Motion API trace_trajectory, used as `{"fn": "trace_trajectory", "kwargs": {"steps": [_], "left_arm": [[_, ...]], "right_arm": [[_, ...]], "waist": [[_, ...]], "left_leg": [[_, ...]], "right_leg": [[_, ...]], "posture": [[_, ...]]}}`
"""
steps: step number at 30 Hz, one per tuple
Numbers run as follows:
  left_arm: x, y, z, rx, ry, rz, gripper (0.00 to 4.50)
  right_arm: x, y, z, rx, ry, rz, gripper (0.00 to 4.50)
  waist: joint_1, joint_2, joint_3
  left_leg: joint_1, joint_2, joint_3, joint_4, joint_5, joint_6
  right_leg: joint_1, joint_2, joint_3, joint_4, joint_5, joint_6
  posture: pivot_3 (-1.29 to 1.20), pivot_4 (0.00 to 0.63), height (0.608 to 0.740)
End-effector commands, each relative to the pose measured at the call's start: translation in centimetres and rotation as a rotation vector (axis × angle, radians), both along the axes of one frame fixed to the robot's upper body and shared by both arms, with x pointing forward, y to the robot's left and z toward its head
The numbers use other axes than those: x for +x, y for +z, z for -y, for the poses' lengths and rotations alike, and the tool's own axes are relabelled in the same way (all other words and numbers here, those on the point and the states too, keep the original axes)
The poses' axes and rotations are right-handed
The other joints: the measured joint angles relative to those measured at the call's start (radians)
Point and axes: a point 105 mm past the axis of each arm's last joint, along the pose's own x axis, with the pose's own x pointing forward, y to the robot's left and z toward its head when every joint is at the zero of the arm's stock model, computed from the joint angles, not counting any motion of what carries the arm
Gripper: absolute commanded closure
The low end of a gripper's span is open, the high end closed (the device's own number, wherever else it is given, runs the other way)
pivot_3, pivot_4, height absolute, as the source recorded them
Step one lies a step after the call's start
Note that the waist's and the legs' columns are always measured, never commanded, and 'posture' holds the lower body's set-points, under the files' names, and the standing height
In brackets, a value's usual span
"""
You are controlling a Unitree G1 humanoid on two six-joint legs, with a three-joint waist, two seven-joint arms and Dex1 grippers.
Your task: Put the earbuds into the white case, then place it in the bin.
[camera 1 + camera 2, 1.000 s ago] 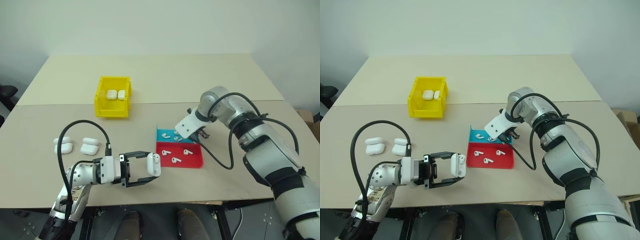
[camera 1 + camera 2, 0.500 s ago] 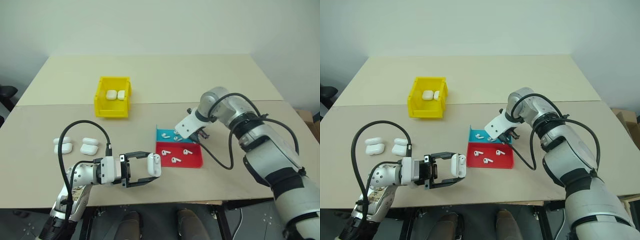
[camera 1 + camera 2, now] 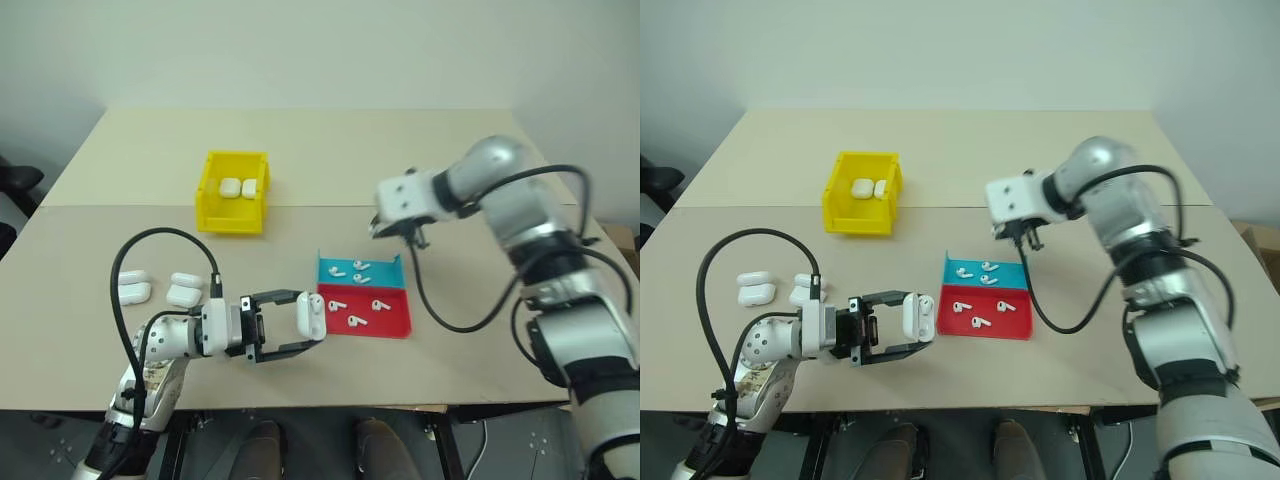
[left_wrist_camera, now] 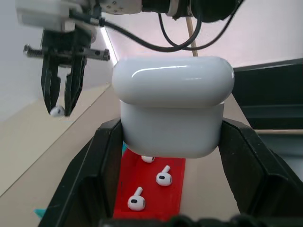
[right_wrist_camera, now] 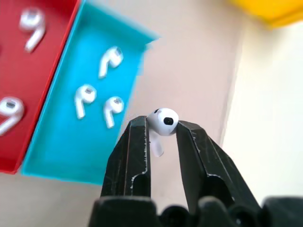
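R gripper (image 5: 161, 130) is up above the table (image 3: 300, 135), past the far side of the tray (image 3: 362, 307), clenched on one earbud (image 5: 163, 121) at its fingertips. L gripper (image 3: 305, 328) sits low near the table's front edge, just left of the tray, clamped on the white case (image 3: 311, 316), lid open. Rest of the earbuds (image 3: 355, 296) lie in the tray's teal and red halves; yellow bin (image 3: 232, 192) far left w/ 2 cases (image 3: 240, 187) inside, 2 spare cases (image 3: 158, 290) on the table left.

Beige two-panel table (image 3: 300, 140), plain pale wall (image 3: 300, 50) behind
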Motion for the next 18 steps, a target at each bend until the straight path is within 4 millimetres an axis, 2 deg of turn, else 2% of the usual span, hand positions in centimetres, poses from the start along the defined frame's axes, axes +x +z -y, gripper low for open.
{"fn": "trace_trajectory", "kwargs": {"steps": [1,5,9,11,14,18], "left_arm": [[0.2,3.0,0.6,-0.089,0.003,0.031,1.75],[0.7,4.5,1.2,-0.134,0.005,0.023,1.75],[0.9,5.7,2.2,-0.177,-0.011,0.018,1.75],[0.9,6.1,2.6,-0.199,-0.021,0.017,1.75],[0.5,6.5,3.0,-0.225,-0.056,0.011,1.75],[0.4,6.6,3.2,-0.231,-0.075,0.015,1.75]], "right_arm": [[-4.2,5.5,0.5,0.359,-0.033,-0.044,3.88],[-7.8,7.3,1.1,0.698,-0.018,-0.204,3.88],[-11.2,6.6,1.4,0.897,0.082,-0.288,3.88],[-12.2,6.6,0.9,0.977,0.133,-0.331,3.88],[-14.0,5.8,-0.5,1.014,0.230,-0.384,3.88],[-15.0,4.8,-1.7,0.995,0.278,-0.440,3.88]], "waist": [[0.000,0.000,0.000],[-0.005,0.000,0.000],[-0.002,0.000,-0.001],[-0.005,0.000,0.000],[-0.007,0.000,-0.001],[-0.006,0.000,-0.001]], "left_leg": [[0.000,0.000,-0.001,0.000,0.000,0.000],[0.002,0.000,-0.005,0.000,0.000,0.000],[0.003,0.000,-0.003,0.000,0.000,0.000],[0.002,-0.001,-0.002,0.000,0.000,0.000],[0.002,-0.001,-0.002,0.000,0.000,0.000],[0.001,-0.001,-0.002,0.000,0.000,0.000]], "right_leg": [[0.000,0.000,0.000,0.000,0.000,0.000],[0.001,0.001,0.000,0.001,0.000,0.000],[0.004,0.002,-0.001,0.001,0.000,0.000],[0.003,0.002,0.000,0.001,0.000,0.000],[0.002,0.003,0.001,0.001,0.000,0.001],[0.003,0.003,0.001,-0.001,0.000,0.001]], "posture": [[0.00,0.150,0.740],[0.00,0.150,0.740],[0.00,0.150,0.740],[0.00,0.150,0.740],[0.00,0.150,0.740],[0.00,0.150,0.740]]}}
